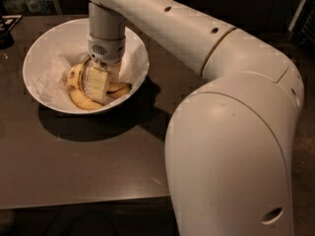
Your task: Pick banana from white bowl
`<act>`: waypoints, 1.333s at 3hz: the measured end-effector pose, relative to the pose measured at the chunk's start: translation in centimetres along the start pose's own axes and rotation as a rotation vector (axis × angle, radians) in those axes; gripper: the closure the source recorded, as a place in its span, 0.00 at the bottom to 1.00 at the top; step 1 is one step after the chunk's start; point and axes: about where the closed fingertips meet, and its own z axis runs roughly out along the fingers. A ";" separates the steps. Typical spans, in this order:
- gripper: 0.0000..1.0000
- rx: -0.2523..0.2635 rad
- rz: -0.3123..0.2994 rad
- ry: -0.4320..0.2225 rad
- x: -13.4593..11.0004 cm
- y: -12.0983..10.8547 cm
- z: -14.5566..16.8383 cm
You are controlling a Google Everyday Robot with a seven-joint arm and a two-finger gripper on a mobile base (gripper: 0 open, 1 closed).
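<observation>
Since the gripper (97,82) sits low inside the white bowl (44,48), right on top of the banana (78,97), the fruit's middle is hidden | clamped or loose: honestly can't tell | yellow ends poke out either side | crumpled paper (49,85) underneath

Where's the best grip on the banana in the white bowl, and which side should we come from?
Probably mid-body, across its narrow width, coming straight down from above. The banana lies flat, curving along the bottom of the white bowl, and the bowl's raised wall blocks a side approach. The gripper is down inside the bowl, right over that middle stretch.
</observation>
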 end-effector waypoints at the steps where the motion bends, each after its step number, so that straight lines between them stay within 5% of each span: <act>1: 0.75 0.000 0.000 0.000 0.0 0.0 -0.1; 2: 0.98 0.000 0.000 0.000 0.0 0.0 -0.1; 4: 1.00 0.006 -0.050 -0.126 0.4 1.0 -2.4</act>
